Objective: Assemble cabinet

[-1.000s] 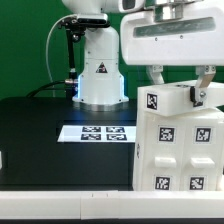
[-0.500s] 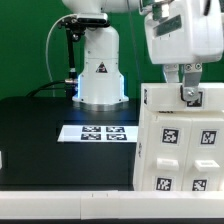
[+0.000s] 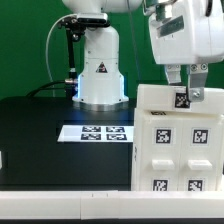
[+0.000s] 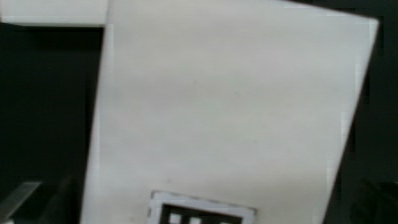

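A: White plastic fills most of the scene: the cabinet (image 3: 178,140) stands on the black table (image 3: 40,130), at the exterior view's right, close to the camera. How is it lying?

B: Upright, as far as I can tell. Its near face carries several square black-and-white tags, and one more tag sits near its top edge. The marker board (image 3: 97,132) lies flat on the table just beside the cabinet, toward the exterior view's left, between the cabinet and the robot base (image 3: 98,75).

A: And the gripper?

B: The gripper (image 3: 186,90) hangs directly above the cabinet's top edge. Its two fingers (image 3: 197,83) reach down to the upper tag, one on each side of it. They look spread rather than pinched, but from the exterior view I cannot tell whether they touch the plastic or stand just clear of it.

A: Does the wrist view help?

B: Little. It shows a broad flat white panel of the cabinet (image 4: 214,120) with part of a black tag at one edge, and dark table around it. No fingertip is clearly visible there, so nothing shows as gripped.
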